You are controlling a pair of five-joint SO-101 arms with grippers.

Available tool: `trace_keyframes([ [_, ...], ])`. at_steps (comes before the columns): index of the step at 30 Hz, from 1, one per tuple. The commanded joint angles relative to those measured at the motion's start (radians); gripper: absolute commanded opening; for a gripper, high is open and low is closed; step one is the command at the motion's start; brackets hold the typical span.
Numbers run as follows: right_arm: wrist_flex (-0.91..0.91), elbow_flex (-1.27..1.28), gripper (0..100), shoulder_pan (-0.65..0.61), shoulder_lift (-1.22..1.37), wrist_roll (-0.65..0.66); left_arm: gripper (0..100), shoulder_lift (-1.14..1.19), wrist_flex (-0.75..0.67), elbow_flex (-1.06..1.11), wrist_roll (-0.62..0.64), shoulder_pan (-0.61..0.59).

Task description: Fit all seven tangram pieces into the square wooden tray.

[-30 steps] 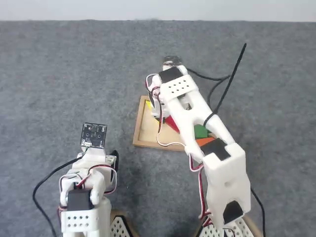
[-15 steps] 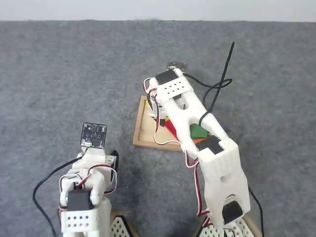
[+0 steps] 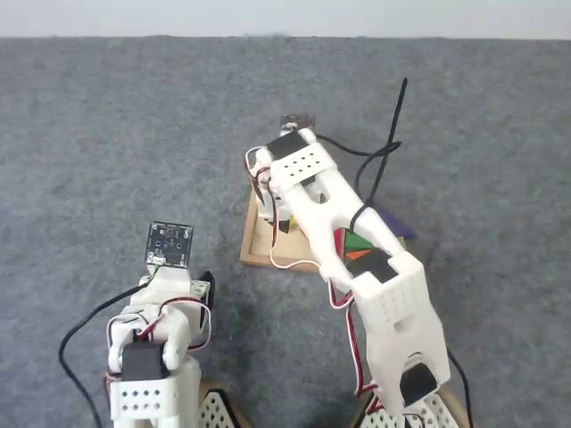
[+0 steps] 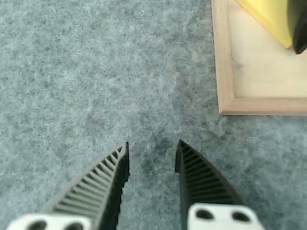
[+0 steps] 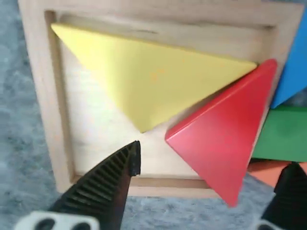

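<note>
One piece, the yellow triangle (image 5: 148, 81), lies flat in your tray (image 5: 36, 96). The red triangle (image 5: 220, 143) overhangs its rim, while the blue piece (image 5: 292, 72), green piece (image 5: 283, 134) and orange piece (image 5: 268, 170) crowd beside it, apparently unseated. Your right gripper (image 5: 211, 163) has jaws wide above the red triangle. Your left gripper (image 4: 152, 146) has jaws narrowly parted over the carpet (image 4: 72, 72).

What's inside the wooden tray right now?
A yellow triangle lies in the tray, a red triangle against it with one tip over the rim. A blue piece, green piece and orange piece hide one side.
</note>
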Motion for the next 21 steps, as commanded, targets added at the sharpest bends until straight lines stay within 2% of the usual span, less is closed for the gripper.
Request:
trace_keyframes([
  [1, 0.030, -0.072, 33.4, 0.077, -0.131, 0.135, 15, -0.028, 0.009, -0.008, -0.006, 0.002],
  [8, 0.076, -0.064, 0.6, 0.108, -0.449, 0.407, 15, -0.028, 0.009, -0.008, -0.006, 0.002],
  [13, 0.074, 0.063, 0.9, 0.082, -0.664, 0.520, 15, -0.028, 0.009, -0.008, -0.006, 0.002],
  [17, -0.180, 0.451, 0.6, 0.105, -0.842, 0.572, 15, -0.028, 0.009, -0.008, -0.006, 0.002],
  [21, -0.615, 0.924, 0.6, 0.131, -0.941, 0.727, 15, -0.028, 0.009, -0.008, -0.006, 0.002],
])
